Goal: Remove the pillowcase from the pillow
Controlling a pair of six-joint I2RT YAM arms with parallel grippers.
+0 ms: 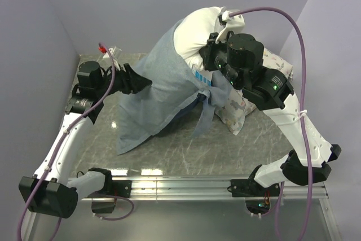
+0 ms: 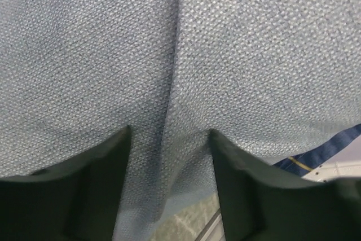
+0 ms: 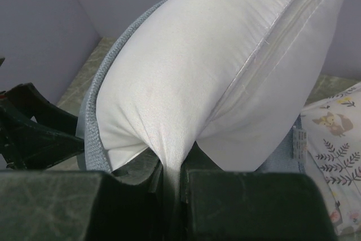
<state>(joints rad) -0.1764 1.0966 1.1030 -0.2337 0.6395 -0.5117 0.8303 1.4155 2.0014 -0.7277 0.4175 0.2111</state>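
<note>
a robot lab's test cell: a grey marble-look worktop (image 1: 186,150) boxed in by bare lilac walls (image 1: 39,32). an aluminium rail (image 1: 180,183) along its near edge carries two white robot arms, the left arm (image 1: 59,142) and the right arm (image 1: 299,131), with purple cables (image 1: 302,55) looping above.

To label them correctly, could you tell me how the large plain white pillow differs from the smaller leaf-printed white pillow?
The large plain white pillow bears no print; the smaller leaf-printed white pillow is patterned. The plain one is raised, pinched by the right gripper; the printed one lies on the grey marbled table. The plain one sits partly inside the grey-blue cloth pillowcase; the printed one is bare. Both are white.
</note>
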